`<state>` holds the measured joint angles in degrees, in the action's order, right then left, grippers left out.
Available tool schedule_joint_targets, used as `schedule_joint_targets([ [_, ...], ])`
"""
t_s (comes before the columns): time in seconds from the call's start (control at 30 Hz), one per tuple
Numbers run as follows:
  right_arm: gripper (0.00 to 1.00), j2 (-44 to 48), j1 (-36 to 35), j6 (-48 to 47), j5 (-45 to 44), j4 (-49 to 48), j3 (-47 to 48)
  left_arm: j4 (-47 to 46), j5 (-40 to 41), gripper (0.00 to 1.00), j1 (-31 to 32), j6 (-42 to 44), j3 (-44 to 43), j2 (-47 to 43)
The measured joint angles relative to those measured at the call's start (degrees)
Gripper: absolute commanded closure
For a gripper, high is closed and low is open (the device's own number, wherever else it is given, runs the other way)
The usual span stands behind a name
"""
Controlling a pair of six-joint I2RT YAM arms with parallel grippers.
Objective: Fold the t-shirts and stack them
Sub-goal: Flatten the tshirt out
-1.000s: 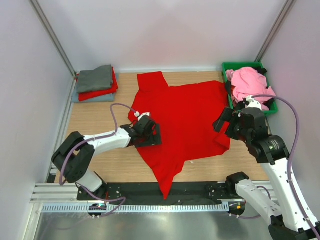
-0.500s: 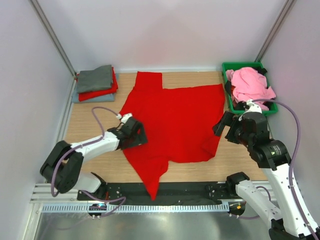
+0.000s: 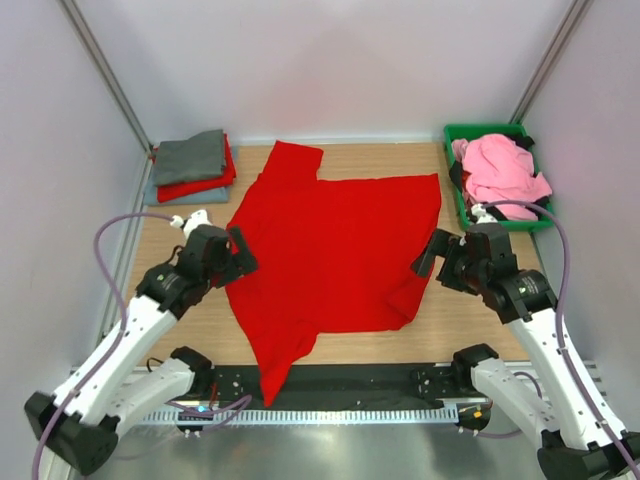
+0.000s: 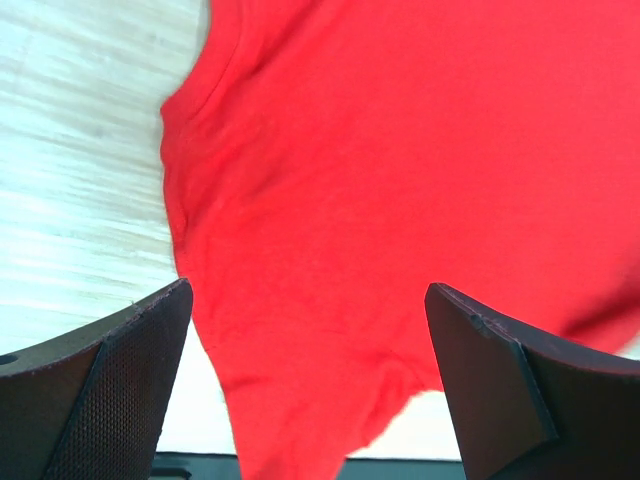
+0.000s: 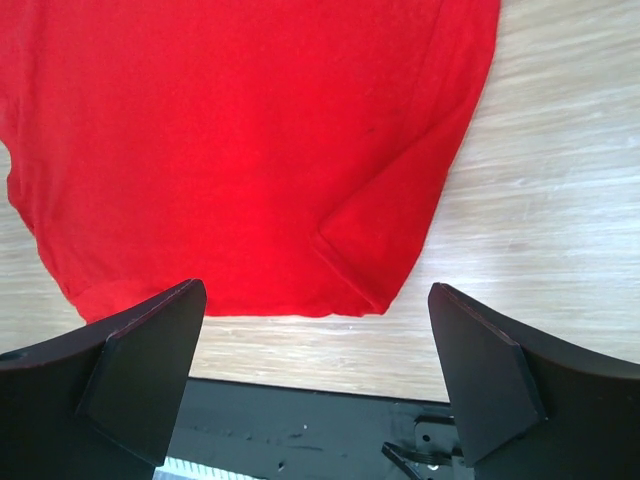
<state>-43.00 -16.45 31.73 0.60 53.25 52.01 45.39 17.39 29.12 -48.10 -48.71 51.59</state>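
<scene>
A large bright red t-shirt [image 3: 335, 250] lies spread flat on the wooden table. One sleeve points to the back [image 3: 295, 160] and the other trails over the black front rail. My left gripper [image 3: 238, 255] hovers open at the shirt's left edge, with nothing between its fingers. In the left wrist view the red t-shirt [image 4: 400, 170] lies below the wide-apart left gripper [image 4: 310, 400]. My right gripper [image 3: 428, 262] stands open just off the shirt's right edge. The right wrist view has the red t-shirt's [image 5: 250, 140] folded-over hem corner beyond the empty right gripper [image 5: 315, 390].
Folded t-shirts are stacked at the back left: grey [image 3: 190, 155] on top, red [image 3: 205, 185] under it, light blue-grey [image 3: 160, 196] lowest. A green bin [image 3: 485, 131] at the back right holds a pink t-shirt [image 3: 500, 168] and a dark one [image 3: 541, 205].
The left gripper has drawn back to the left and off the red t-shirt. The shirt has slid leftward and lies flatter. The right gripper has moved slightly nearer.
</scene>
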Motion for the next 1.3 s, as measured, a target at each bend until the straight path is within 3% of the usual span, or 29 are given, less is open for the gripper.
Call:
schedule_joint_targets([
  [0.13,0.05,-0.68,-0.79,2.43,0.94,-0.85,-3.34,4.59,0.00,0.00,1.18,-0.09,-0.72,-6.69],
  [0.27,0.09,-4.79,-5.09,4.94,0.26,-1.03,-6.27,8.11,0.00,0.00,7.39,-1.38,0.85,-10.38],
  [0.47,0.11,-23.30,-21.75,8.39,-7.72,-2.56,-3.26,9.81,0.33,0.00,13.14,-2.29,1.42,-7.82],
  [0.57,0.14,-32.06,-25.31,8.76,-11.65,-3.10,0.44,9.77,0.50,0.00,13.53,-2.32,1.64,-7.06],
  [0.87,0.29,-46.56,-26.40,8.52,-20.24,-1.60,10.25,6.58,0.15,0.00,13.57,-4.31,7.23,-11.32],
  [1.0,0.44,-49.13,-26.64,8.63,-21.09,-0.94,10.49,3.06,-1.84,0.00,13.62,-5.01,11.74,-8.50],
  [1.3,0.56,-50.05,-26.75,9.16,-20.87,-0.94,6.23,-4.22,-3.50,0.00,13.64,-5.31,15.72,-5.60],
])
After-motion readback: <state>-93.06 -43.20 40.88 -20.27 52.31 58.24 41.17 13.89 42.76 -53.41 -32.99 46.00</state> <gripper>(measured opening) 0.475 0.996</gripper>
